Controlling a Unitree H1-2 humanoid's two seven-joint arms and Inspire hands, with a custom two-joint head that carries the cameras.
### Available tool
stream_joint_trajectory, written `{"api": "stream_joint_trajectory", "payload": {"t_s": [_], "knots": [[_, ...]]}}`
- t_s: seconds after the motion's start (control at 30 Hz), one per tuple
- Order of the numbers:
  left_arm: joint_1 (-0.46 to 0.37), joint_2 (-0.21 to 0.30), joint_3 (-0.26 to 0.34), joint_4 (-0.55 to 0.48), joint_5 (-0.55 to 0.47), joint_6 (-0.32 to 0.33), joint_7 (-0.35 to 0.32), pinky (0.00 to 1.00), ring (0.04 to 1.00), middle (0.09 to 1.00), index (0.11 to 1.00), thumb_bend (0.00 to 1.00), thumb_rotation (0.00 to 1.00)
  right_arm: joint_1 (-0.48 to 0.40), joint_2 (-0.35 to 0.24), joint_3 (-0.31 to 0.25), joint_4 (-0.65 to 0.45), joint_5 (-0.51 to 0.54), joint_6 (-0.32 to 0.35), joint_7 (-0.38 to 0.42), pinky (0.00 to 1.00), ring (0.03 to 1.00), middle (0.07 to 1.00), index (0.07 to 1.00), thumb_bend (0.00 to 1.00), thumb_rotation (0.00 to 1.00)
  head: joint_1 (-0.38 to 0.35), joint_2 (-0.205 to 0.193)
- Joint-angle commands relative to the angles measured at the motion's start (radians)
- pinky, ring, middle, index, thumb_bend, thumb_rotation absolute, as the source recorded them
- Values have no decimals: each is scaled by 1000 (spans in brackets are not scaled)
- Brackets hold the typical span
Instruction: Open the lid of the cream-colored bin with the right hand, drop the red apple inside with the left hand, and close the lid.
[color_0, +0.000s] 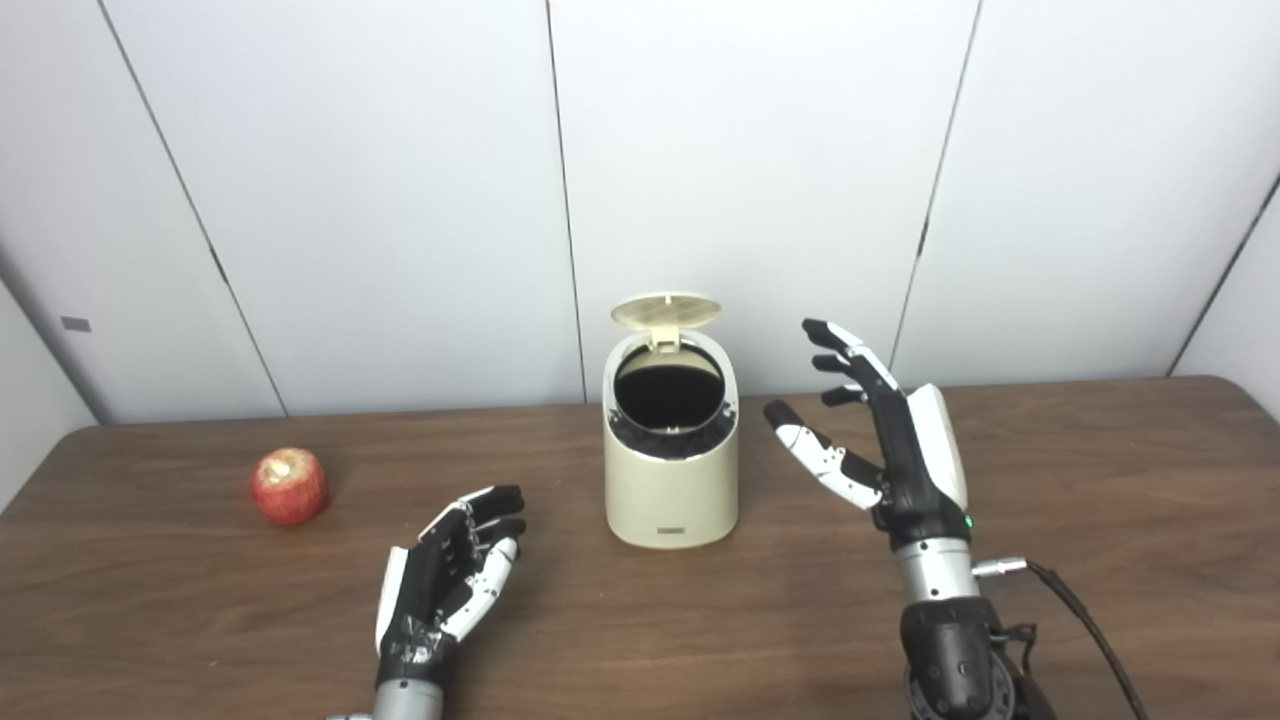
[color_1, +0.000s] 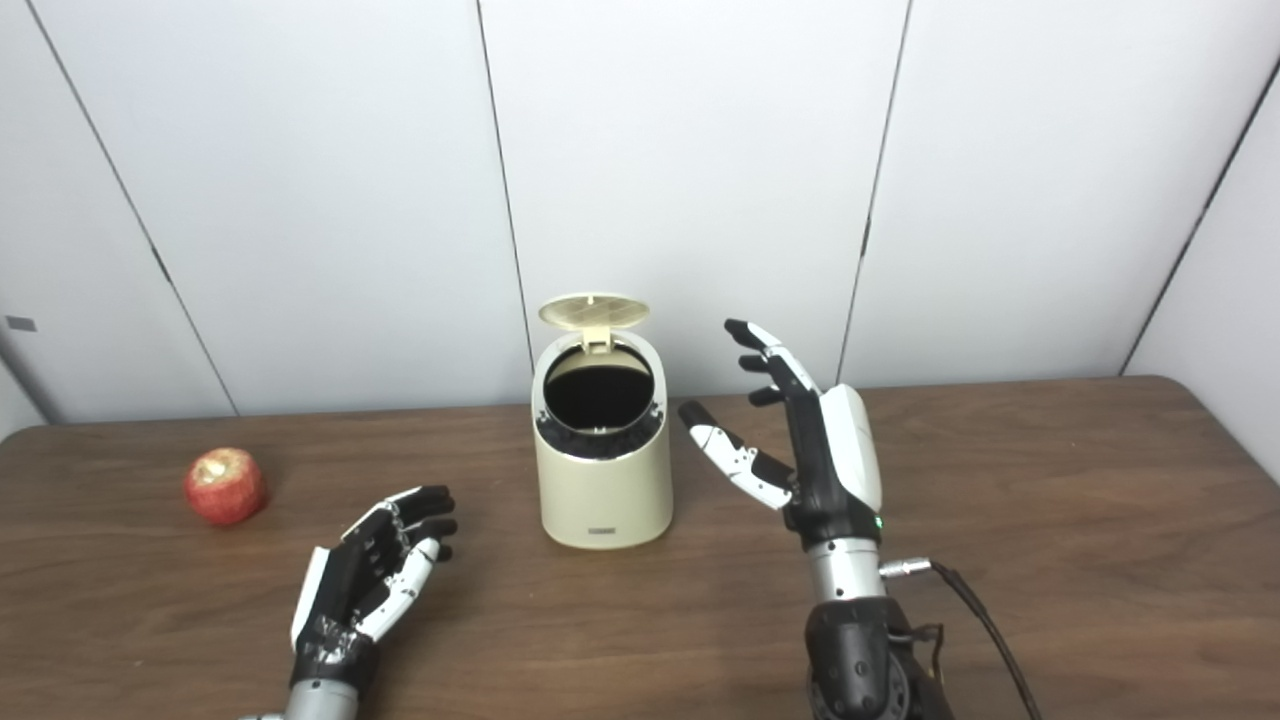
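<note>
Nearest the robot, low over the wooden table, the left hand hovers with its fingers curled in and holding nothing, palm turned toward the bin, probably waiting for its turn. Further out on the left, the red apple sits alone on the table, well apart from that hand and from the bin, so the pickup is not yet begun. To the right, the right hand stands raised just beside the bin, fingers apart and empty, apparently poised to tend the lid. Centre, the cream-colored bin stands upright, its lid tipped up at the back hinge, mouth dark and open.
</note>
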Motion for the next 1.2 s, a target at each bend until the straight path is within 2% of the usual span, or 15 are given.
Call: {"api": "stream_joint_trajectory", "payload": {"t_s": [0.0, 0.03, 0.13, 0.23, 0.3, 0.4, 0.53, 0.67, 0.73, 0.83, 0.97, 1.0, 1.07, 1.17], "knots": [[-14, 2, 1, 14, -8, -33, -1, 637, 708, 740, 724, 280, 284, 11, -2, -16, -3, 18, -89, -41, 636, 753, 786, 775, 236, 553, 4, 2], [-14, 3, 0, 18, -8, -38, -3, 637, 708, 741, 724, 279, 283, 27, -2, -21, 4, 29, -120, -46, 640, 751, 782, 768, 235, 569, 4, 3], [-12, 5, -1, 20, -8, -43, -7, 644, 712, 742, 725, 277, 293, 66, 1, -32, 25, 60, -197, -57, 632, 742, 768, 759, 228, 502, -2, 4], [-9, 7, -1, 18, -5, -44, -6, 638, 712, 745, 727, 277, 299, 98, 13, -41, 34, 72, -237, -69, 643, 745, 766, 754, 235, 484, -3, 5], [-8, 8, -1, 15, 2, -38, -3, 623, 707, 743, 724, 269, 304, 120, 19, -45, 33, 67, -249, -75, 661, 753, 767, 755, 246, 518, -4, 5], [-8, 4, 2, 10, -7, -28, -3, 623, 704, 736, 721, 271, 283, 151, 24, -50, 17, 53, -229, -70, 672, 759, 767, 760, 256, 561, -3, 6], [-8, 2, 1, 7, 0, -26, 2, 629, 708, 737, 724, 281, 294, 175, 31, -61, 1, 19, -191, -75, 645, 739, 750, 735, 273, 420, -2, 4], [-10, 0, 0, 12, -2, -39, 2, 643, 713, 739, 724, 280, 301, 178, 30, -82, 35, 44, -206, -73, 620, 716, 738, 727, 286, 324, 4, 4], [-10, -1, -1, 11, -2, -41, 3, 636, 711, 739, 725, 267, 274, 180, 29, -90, 44, 48, -199, -70, 610, 707, 736, 731, 284, 312, 6, 5], [-7, -5, 0, 1, 2, -33, 9, 633, 709, 736, 719, 279, 291, 181, 33, -95, 42, 57, -181, -61, 591, 696, 732, 730, 272, 295, 9, 6], [-8, -4, 1, -1, 5, -28, 12, 633, 711, 741, 727, 289, 296, 182, 27, -91, 45, 60, -185, -53, 600, 706, 733, 735, 279, 336, 12, 5], [-7, 0, -3, -4, 30, -31, 21, 634, 712, 744, 731, 291, 283, 183, 28, -90, 42, 59, -182, -50, 601, 707, 735, 736, 276, 334, 12, 5], [-6, 15, -23, -11, 142, -52, 67, 600, 694, 731, 724, 331, 187, 184, 30, -90, 36, 56, -175, -47, 603, 706, 735, 737, 273, 331, 12, 5], [-17, 49, -60, -20, 367, -101, 173, 568, 680, 707, 717, 548, 186, 183, 31, -90, 38, 61, -181, -45, 600, 703, 731, 734, 275, 335, 20, 1]]}}
